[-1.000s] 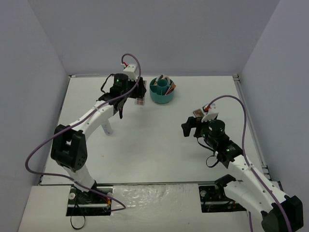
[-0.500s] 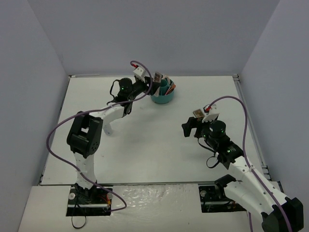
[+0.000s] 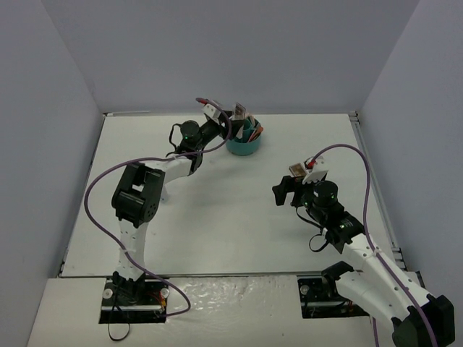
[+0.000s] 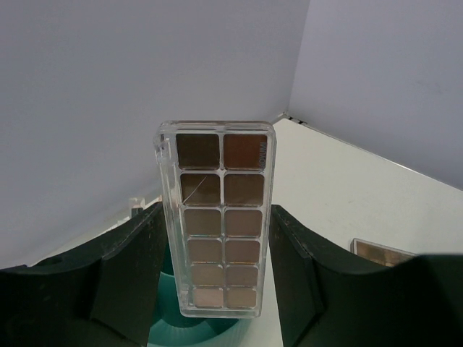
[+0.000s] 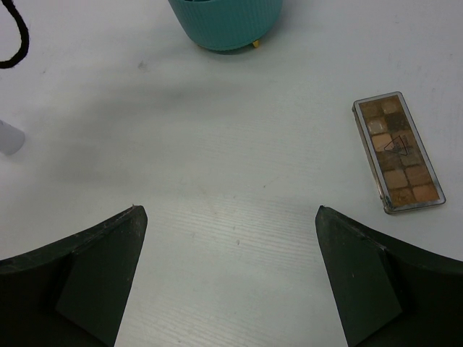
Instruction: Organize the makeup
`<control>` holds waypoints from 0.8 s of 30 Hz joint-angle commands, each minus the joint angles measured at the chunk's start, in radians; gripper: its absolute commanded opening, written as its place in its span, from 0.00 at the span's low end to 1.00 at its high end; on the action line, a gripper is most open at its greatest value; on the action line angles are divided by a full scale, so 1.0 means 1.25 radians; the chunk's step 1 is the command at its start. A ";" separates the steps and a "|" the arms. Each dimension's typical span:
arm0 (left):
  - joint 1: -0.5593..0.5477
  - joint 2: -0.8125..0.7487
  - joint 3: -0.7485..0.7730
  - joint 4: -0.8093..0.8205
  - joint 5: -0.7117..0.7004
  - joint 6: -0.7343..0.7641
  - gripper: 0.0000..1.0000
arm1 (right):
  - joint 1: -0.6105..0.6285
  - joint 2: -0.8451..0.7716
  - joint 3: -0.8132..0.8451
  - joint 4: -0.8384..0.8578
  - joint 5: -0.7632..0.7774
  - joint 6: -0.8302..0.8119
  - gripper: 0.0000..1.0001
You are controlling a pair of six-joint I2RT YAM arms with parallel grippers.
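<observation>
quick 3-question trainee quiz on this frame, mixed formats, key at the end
1. True or false: the right jaws are shut on a palette.
2. The left jaws grip: A) a palette, B) a bottle, C) tweezers.
3. Fill in: the other palette lies ___ on the table.
Key: 1 false, they stand open and empty; 2 A; 3 flat.

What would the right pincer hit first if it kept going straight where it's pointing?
Probably bare table, short of the teal cup, though depth is unclear; the palette lies off to one side.
</observation>
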 commanded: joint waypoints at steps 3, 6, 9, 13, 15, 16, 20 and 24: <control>0.022 0.002 0.075 0.154 0.040 -0.011 0.07 | -0.006 0.005 0.007 0.063 0.020 -0.012 1.00; 0.026 0.018 0.075 0.164 0.052 -0.009 0.07 | -0.006 0.004 0.007 0.062 0.019 -0.013 1.00; 0.030 0.031 0.077 0.173 0.061 -0.009 0.07 | -0.006 0.006 0.007 0.063 0.020 -0.013 1.00; 0.036 0.052 0.083 0.190 0.069 -0.013 0.08 | -0.006 0.008 0.008 0.062 0.018 -0.013 1.00; 0.036 0.066 0.088 0.199 0.071 -0.014 0.08 | -0.006 0.008 0.007 0.061 0.018 -0.013 1.00; 0.037 0.071 0.091 0.203 0.071 -0.014 0.08 | -0.006 0.008 0.007 0.061 0.018 -0.013 1.00; 0.037 0.089 0.108 0.212 0.075 -0.015 0.08 | -0.008 0.008 0.007 0.060 0.018 -0.014 1.00; 0.038 0.098 0.119 0.209 0.081 -0.004 0.08 | -0.008 0.010 0.009 0.059 0.018 -0.014 1.00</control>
